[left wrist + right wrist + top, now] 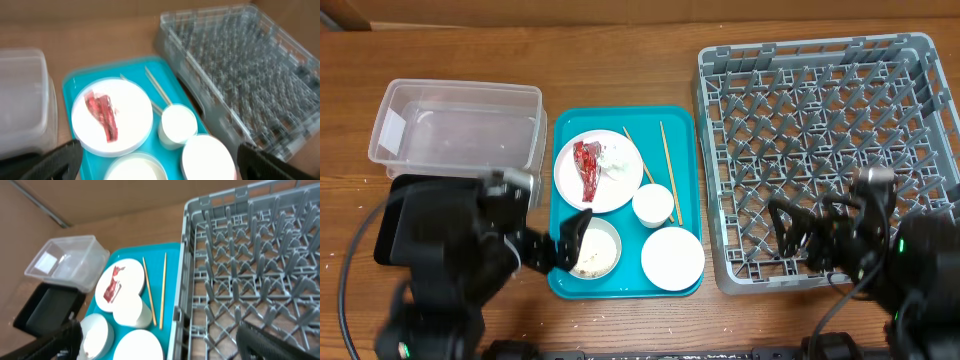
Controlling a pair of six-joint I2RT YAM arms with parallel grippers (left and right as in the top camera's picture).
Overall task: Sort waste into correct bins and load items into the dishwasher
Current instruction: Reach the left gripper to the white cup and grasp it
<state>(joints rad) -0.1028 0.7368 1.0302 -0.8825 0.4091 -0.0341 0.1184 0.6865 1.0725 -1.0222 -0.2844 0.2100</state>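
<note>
Between plate (620,187) and dish rack (825,150) lie chopsticks (666,160).

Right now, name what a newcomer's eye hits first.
The teal rectangular tray at the centre of the brown wooden table catches the eye first. A crumpled red and white wrapper scrap lies on its round white plate. The large grey plastic dish rack fills the right side.

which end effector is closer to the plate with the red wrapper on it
Left. The left end effector is over the tray's near-left corner, just below the plate. The right end effector is over the rack, on the far side of the tray.
</note>
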